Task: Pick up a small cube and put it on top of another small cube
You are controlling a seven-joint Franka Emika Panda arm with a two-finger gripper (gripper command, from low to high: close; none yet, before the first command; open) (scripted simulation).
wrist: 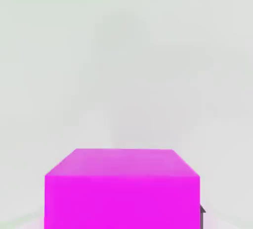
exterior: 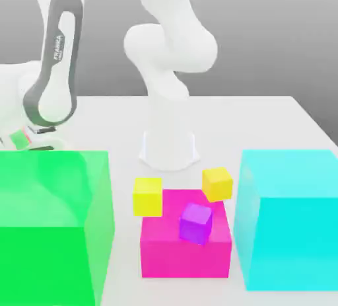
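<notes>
Exterior view, hand view: pink cube clamped in the gripper, away from the other small cubes

In the hand view the small magenta-pink cube (wrist: 122, 202) sits squarely in front of the camera, with a dark sliver of the gripper (exterior: 43, 139) against its side. The gripper is closed on this cube, gripping it by its sides. In the exterior view the gripper is at the far left, just above and partly behind the big green block (exterior: 43, 265); a small green patch with a pinkish edge shows beside it.

The white arm (exterior: 170, 50) rises from the pale table (exterior: 244, 123) behind the blocks. Between the green block and the big cyan block (exterior: 290, 245) is the larger magenta block (exterior: 185, 258). Over it in the picture are a yellow cube (exterior: 147, 197) toward the exterior view's left, a tilted golden-yellow cube (exterior: 217, 185) toward its right, and a tilted violet cube (exterior: 196, 223) between them, lower down
</notes>
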